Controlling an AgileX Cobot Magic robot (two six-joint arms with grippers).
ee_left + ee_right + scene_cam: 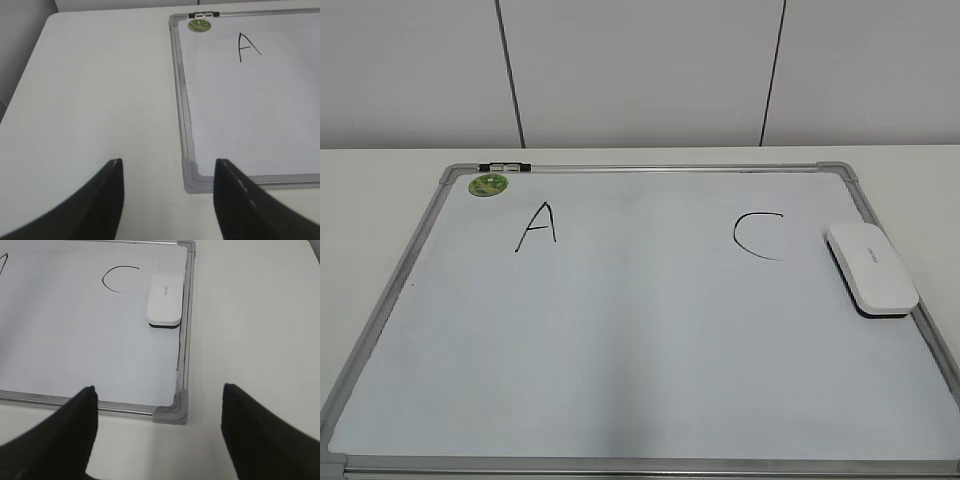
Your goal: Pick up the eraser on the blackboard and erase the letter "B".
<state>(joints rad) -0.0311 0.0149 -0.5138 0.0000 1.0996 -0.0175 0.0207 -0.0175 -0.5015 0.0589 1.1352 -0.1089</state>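
The blackboard [620,350] is a silver-framed whiteboard lying flat on the white table; it also shows in the left wrist view [250,125] and the right wrist view [75,340]. It bears a black "A" [537,227] and a "C" [757,236]; no letter "B" shows between them. The white eraser [871,268] lies at the board's right edge beside the "C", also in the right wrist view [165,299]. My left gripper [167,162] is open above the table off the board's near left corner. My right gripper [159,389] is open above the near right corner, well short of the eraser.
A round green sticker [489,184] and a small clip [505,166] sit at the board's far left corner. White table surface [90,100] lies left of the board and also right of it [250,330]. A panelled wall stands behind.
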